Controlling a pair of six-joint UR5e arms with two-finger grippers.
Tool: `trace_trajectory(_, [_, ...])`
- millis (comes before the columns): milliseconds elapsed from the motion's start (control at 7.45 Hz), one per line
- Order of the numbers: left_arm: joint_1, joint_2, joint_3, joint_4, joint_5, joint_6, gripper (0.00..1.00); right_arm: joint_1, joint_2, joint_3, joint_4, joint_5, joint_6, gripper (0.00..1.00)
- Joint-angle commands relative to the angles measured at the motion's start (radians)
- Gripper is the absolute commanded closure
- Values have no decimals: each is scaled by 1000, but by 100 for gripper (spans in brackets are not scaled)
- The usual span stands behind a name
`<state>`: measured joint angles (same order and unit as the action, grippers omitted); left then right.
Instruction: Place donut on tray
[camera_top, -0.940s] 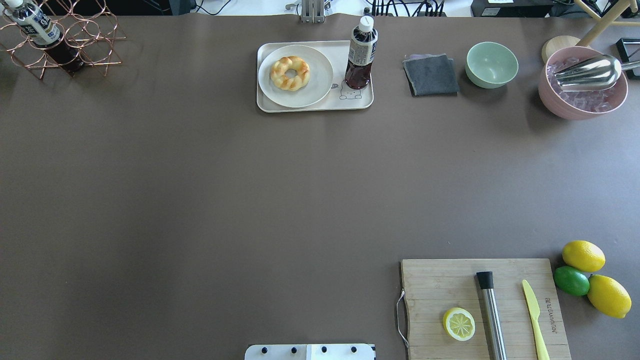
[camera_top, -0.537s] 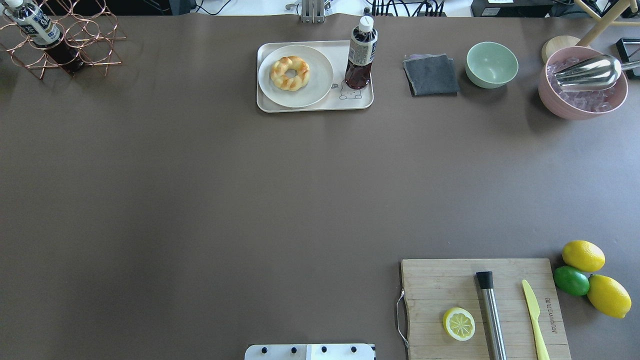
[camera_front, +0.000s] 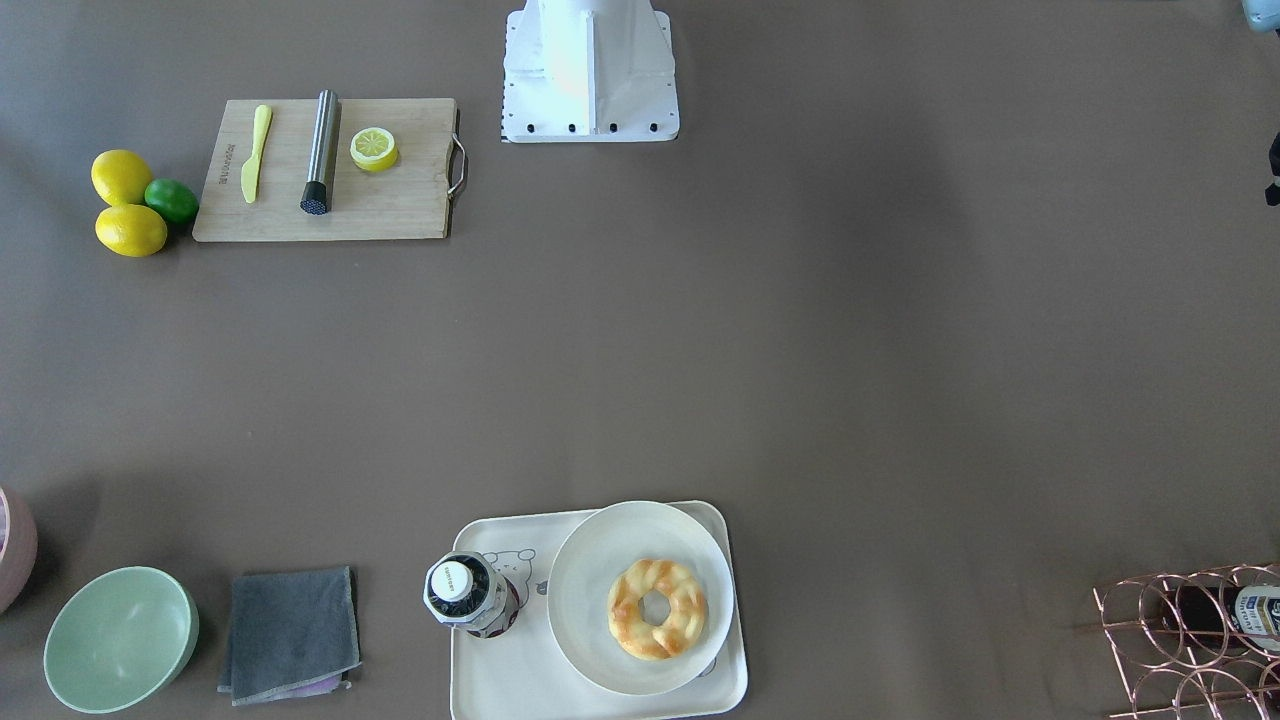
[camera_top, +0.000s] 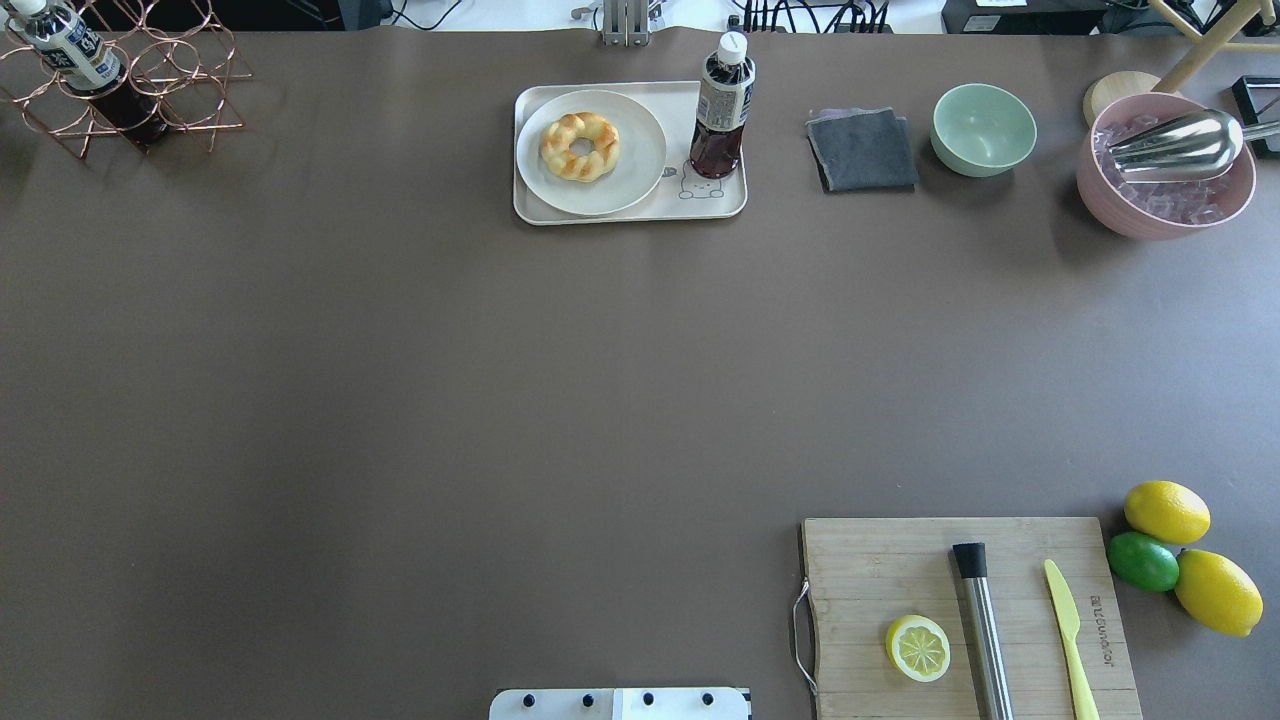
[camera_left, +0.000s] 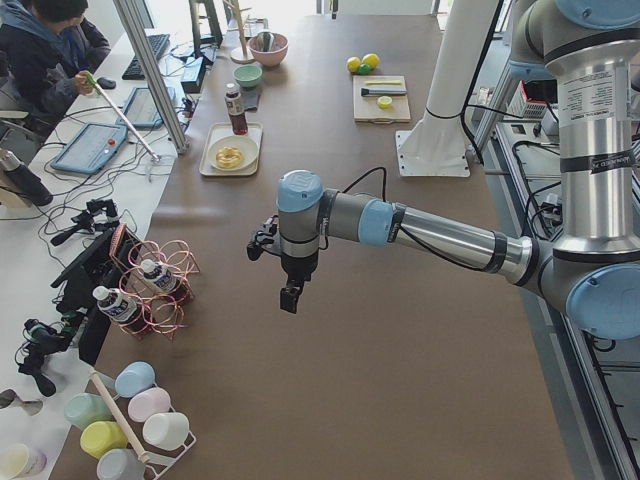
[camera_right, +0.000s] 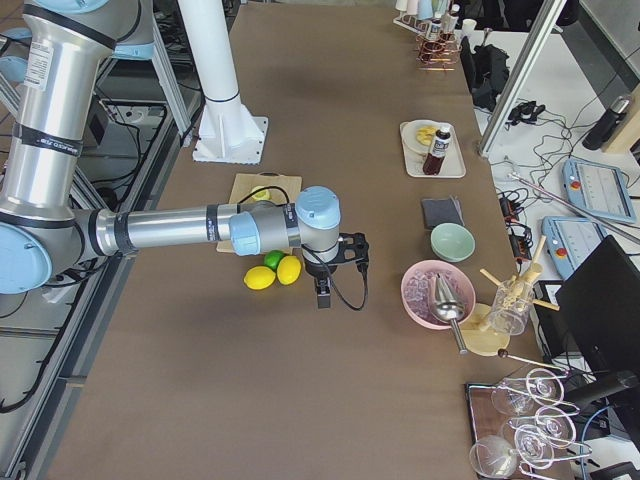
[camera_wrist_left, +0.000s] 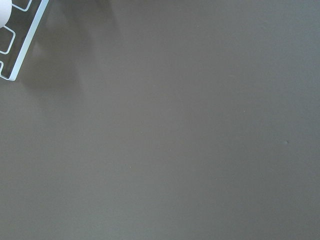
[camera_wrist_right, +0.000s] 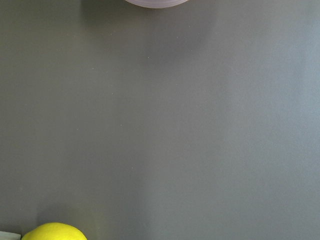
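The donut (camera_top: 579, 146) is a golden twisted ring. It lies on a round white plate (camera_top: 640, 160) that sits on the cream tray (camera_top: 725, 196) at the table's far middle. It also shows in the front-facing view (camera_front: 657, 608) on the tray (camera_front: 500, 680). My left gripper (camera_left: 290, 295) hangs over bare table at the left end, far from the tray. My right gripper (camera_right: 323, 297) hangs near the lemons at the right end. Both show only in the side views, and both are wide open. Both wrist views show bare table.
A dark drink bottle (camera_top: 722, 105) stands on the tray beside the plate. A grey cloth (camera_top: 862, 150), a green bowl (camera_top: 984, 129) and a pink ice bowl (camera_top: 1165, 165) stand to the right. A cutting board (camera_top: 900, 570) is near right, a copper bottle rack (camera_top: 130, 80) far left.
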<state>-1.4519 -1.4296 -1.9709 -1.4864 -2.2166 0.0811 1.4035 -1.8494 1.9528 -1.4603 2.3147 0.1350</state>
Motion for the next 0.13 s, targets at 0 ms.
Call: trace_trajectory(0, [-1, 0, 0, 0, 0, 0, 2, 0, -1, 1, 0, 0, 0, 0])
